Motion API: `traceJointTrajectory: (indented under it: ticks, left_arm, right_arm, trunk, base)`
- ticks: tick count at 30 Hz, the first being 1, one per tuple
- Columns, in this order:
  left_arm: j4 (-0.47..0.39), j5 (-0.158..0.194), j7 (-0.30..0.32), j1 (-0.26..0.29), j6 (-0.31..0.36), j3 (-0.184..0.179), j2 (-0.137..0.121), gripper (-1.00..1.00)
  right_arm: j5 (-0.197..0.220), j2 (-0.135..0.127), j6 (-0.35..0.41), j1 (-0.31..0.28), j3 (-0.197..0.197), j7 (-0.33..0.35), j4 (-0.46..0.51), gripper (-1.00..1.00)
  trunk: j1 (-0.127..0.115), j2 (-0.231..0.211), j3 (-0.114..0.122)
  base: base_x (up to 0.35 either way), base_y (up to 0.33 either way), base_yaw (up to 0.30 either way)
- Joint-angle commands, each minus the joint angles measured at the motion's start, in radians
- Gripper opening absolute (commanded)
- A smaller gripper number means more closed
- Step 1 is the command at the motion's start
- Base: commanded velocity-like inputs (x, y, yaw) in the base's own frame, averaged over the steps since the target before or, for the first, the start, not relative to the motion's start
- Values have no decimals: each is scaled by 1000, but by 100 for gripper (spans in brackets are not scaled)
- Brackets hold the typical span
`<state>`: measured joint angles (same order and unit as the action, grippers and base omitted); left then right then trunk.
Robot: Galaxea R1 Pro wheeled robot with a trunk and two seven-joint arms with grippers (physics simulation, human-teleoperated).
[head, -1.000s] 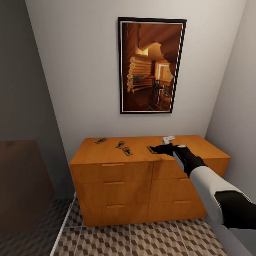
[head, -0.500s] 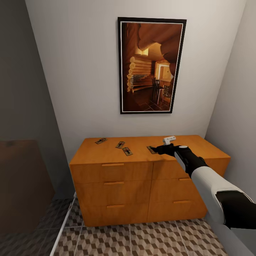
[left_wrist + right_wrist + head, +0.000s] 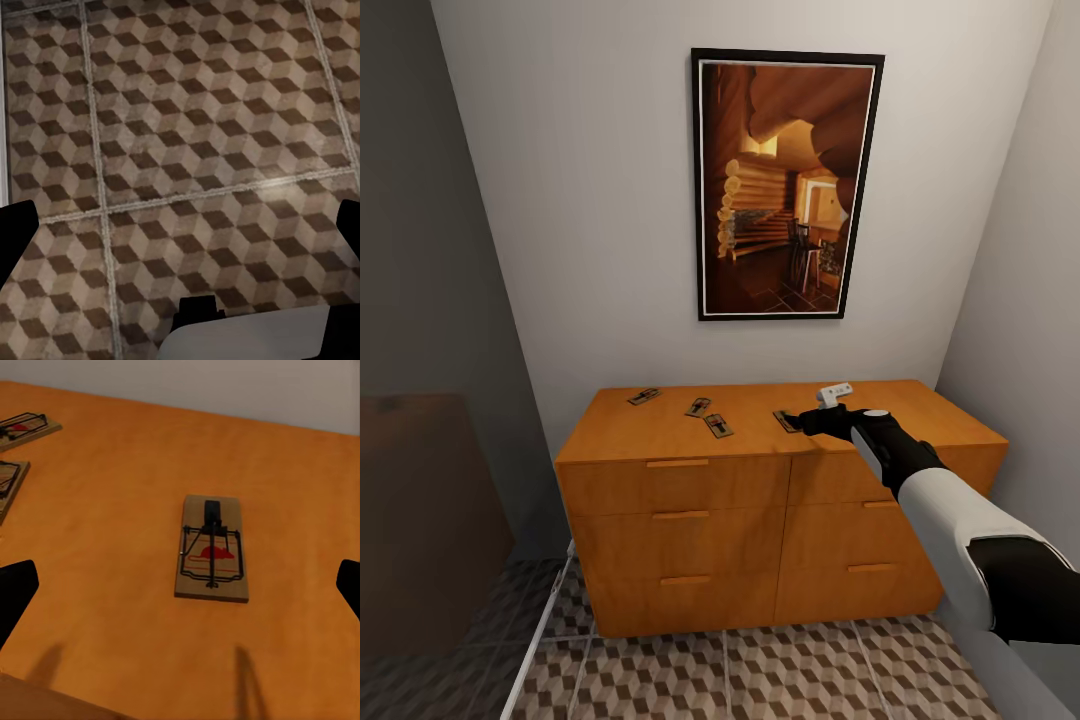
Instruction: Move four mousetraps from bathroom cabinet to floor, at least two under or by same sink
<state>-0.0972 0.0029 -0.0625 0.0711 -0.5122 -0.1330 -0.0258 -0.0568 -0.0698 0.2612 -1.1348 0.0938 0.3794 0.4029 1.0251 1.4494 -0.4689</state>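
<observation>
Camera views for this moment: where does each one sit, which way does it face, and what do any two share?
Head view: on the robot's head, facing forward and down at the cabinet against the wall; the right arm reaches over its top toward a mousetrap.
Left wrist view: near the left gripper, looking down at the bathroom floor; dark fingers at the edges.
Right wrist view: near the right gripper, looking down at that mousetrap, jaws open.
Shared: head and right wrist both show the cabinet top and mousetraps.
</observation>
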Motion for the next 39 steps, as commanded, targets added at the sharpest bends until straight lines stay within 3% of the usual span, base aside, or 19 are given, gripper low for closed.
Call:
traceJointTrajectory:
  ticks: [1,39]
  left_arm:
    - [1,0,-7,1,-3,-8,0,100]
    - [1,0,-7,0,-3,-7,0,100]
  right_arm:
    - [-6,-1,4,0,3,3,2,100]
    - [-6,-25,3,0,4,4,-1,100]
  trunk:
    - [0,1,-1]
    - [0,1,-1]
  base:
    - [0,0,0]
    - [3,0,0]
